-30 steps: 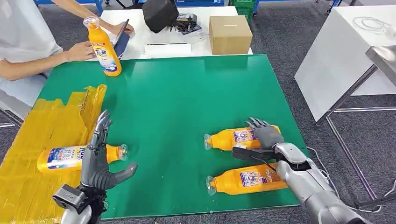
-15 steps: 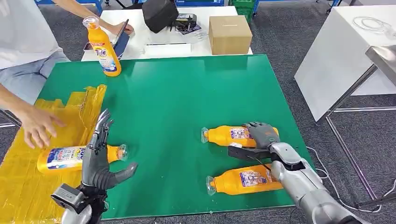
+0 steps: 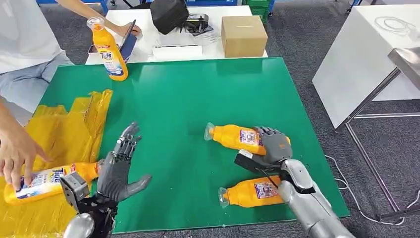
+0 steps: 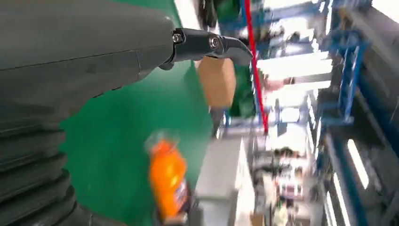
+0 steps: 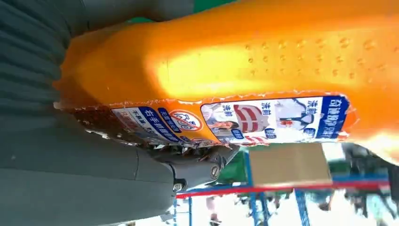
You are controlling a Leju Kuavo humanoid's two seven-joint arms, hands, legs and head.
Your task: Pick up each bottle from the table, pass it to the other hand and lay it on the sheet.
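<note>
Right hand (image 3: 273, 145) grips the far bottle (image 3: 233, 136) at its base; the bottle's long axis runs roughly 3 to 9 o'clock, cap toward 9, pointing at the left hand (image 3: 118, 171). Left hand is open, fingers spread, palm facing the bottle across bare green desk (image 3: 188, 99), well apart. Bottle: glossy orange plastic, dimpled side, blue-white label. Second bottle (image 3: 252, 192) lies near the right forearm. A person's hand (image 3: 17, 148) rests on a third bottle (image 3: 44, 181) on the crinkled yellow sheet (image 3: 59, 129).
</note>
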